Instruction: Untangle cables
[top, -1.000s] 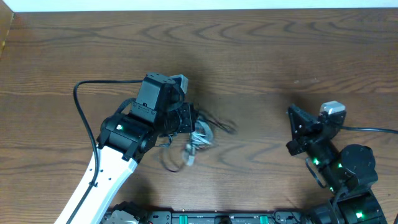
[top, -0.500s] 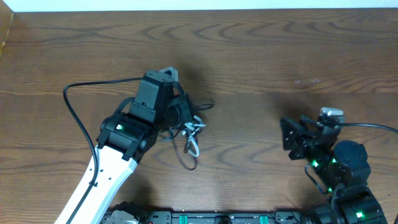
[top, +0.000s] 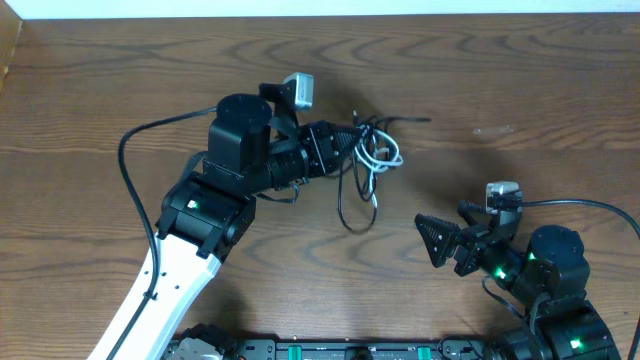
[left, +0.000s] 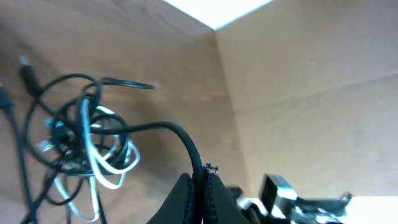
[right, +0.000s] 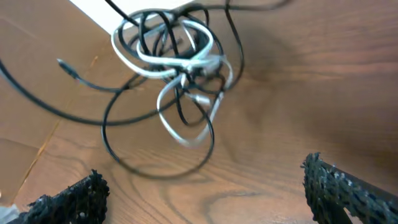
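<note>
Left end effector (top: 345, 143): jaws pinched shut on one black cable (left: 180, 132) (the wrist view shows the strand running straight into the closed fingertips). Nothing else is in the grip.

The cables (top: 370, 150) sit as one knot just past those fingertips, over the upper middle of the counter (top: 520, 80). The white cable (right: 158, 67) is coiled in several loops through the middle of the knot, with black strands wound around and through it. One long black loop (top: 345, 215) trails from the knot toward the near edge. A thin black tail with a small plug end (right: 67, 64) sticks out to the side. Can't tell if the knot is fully off the counter or partly resting on it.

Right end effector (top: 437, 243): jaws spread wide, nothing between them, touching nothing. It sits low on the right side of the counter, pointing left toward the knot and well apart from it. Its wrist view has the whole knot framed between the two fingers.
</note>
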